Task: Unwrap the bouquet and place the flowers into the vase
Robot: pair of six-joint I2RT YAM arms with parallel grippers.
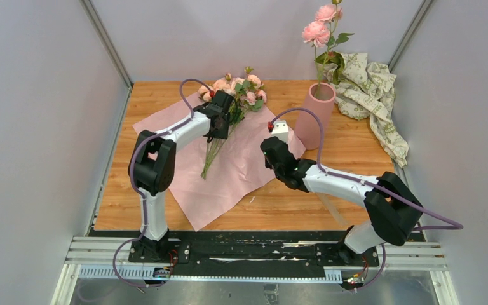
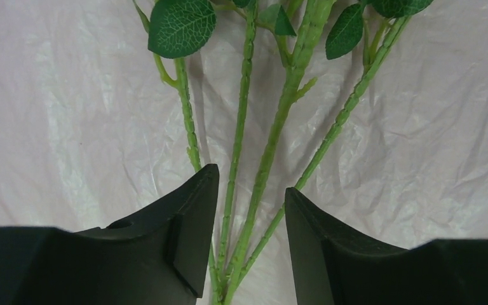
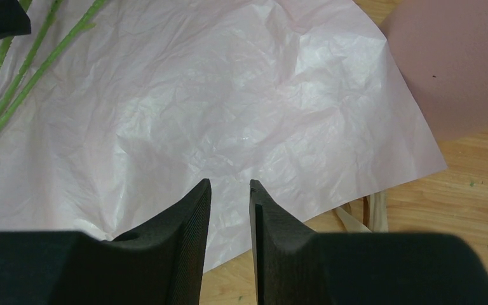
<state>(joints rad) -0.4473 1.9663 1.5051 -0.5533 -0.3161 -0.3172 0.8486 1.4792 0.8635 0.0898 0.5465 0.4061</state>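
Note:
The bouquet is unwrapped. Its pink paper [image 1: 241,175] lies flat on the table with the flowers [image 1: 238,86] on top, blooms toward the back and stems [image 1: 211,155] toward the front. My left gripper [image 1: 219,132] is down over the stems. In the left wrist view its jaws [image 2: 251,181] stand apart on either side of several green stems [image 2: 264,165], with a gap left. My right gripper [image 1: 269,148] hovers over the paper's right edge [image 3: 229,95], its fingers [image 3: 229,182] narrowly apart with nothing between them. The pink vase [image 1: 314,114] stands just right of the paper.
One tall stem with two larger pink blooms [image 1: 318,28] stands in the vase. Crumpled cream-green patterned paper [image 1: 372,89] lies at the back right. A tan ribbon [image 3: 362,216] lies on the wood beside the paper's edge. Grey walls close in both sides.

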